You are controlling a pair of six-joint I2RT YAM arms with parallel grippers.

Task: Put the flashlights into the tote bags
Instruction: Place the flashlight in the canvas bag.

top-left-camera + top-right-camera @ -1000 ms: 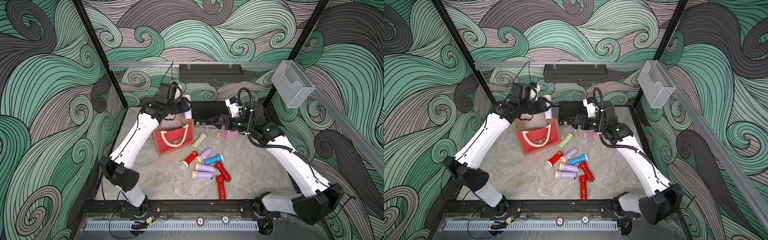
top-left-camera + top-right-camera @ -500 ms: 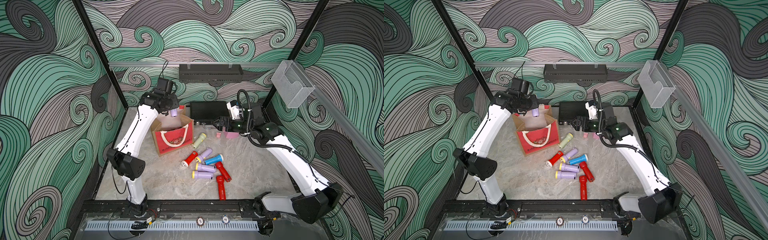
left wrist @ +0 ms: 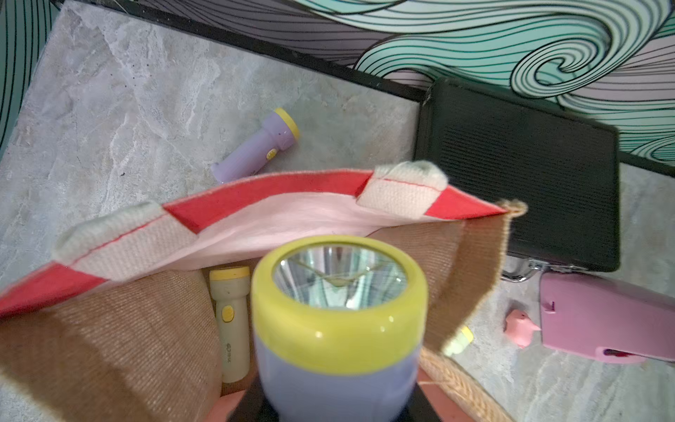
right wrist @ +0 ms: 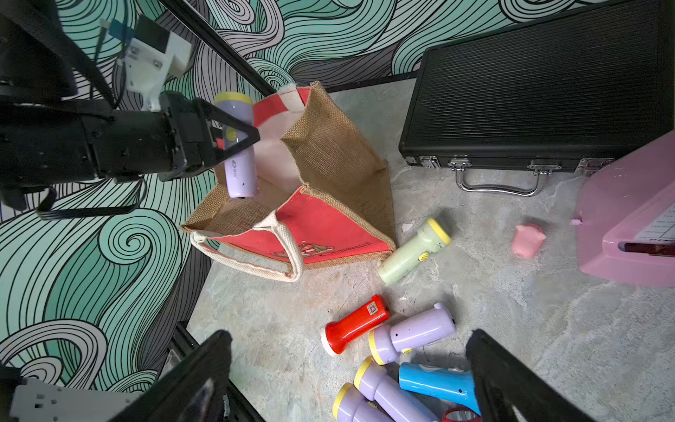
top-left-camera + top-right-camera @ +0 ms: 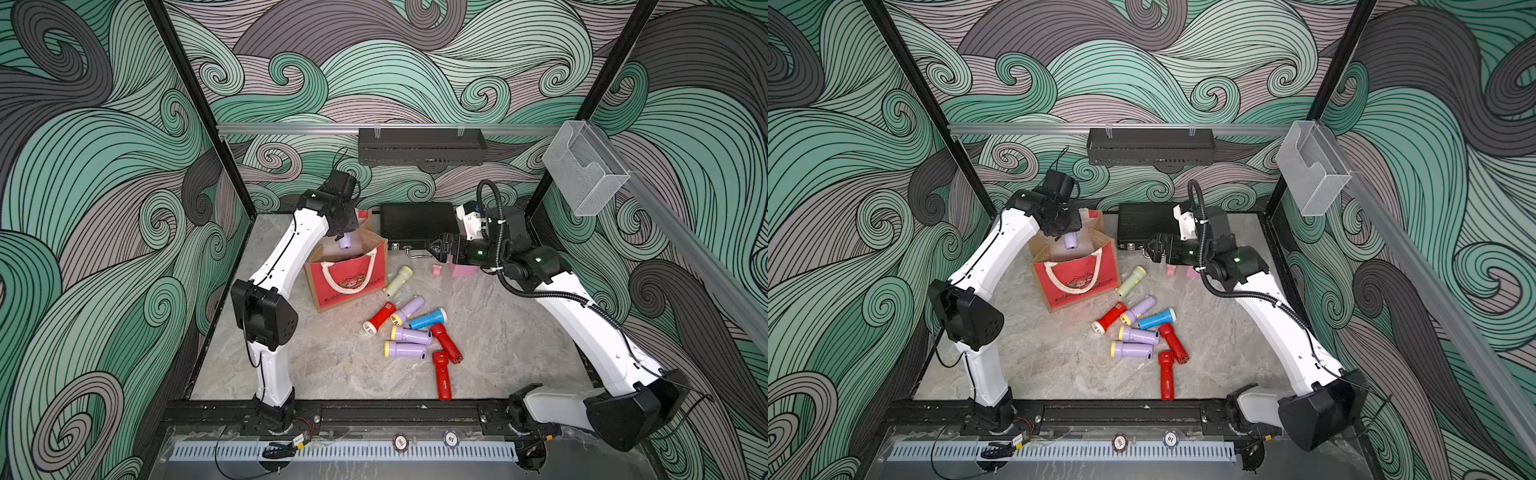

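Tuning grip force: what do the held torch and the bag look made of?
Held torch: probably smooth glossy plastic, since it shows sharp highlights. Tote bag: coarse jute-like sides with a visible open weave, matte.

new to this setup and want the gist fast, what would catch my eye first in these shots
The left gripper is shut on a lilac flashlight with a yellow head, over the open mouth of the red tote bag at the back left. Just in front of the bag lies a bright scatter of loose flashlights, red, lilac and one blue. The right gripper hangs open near the black case.
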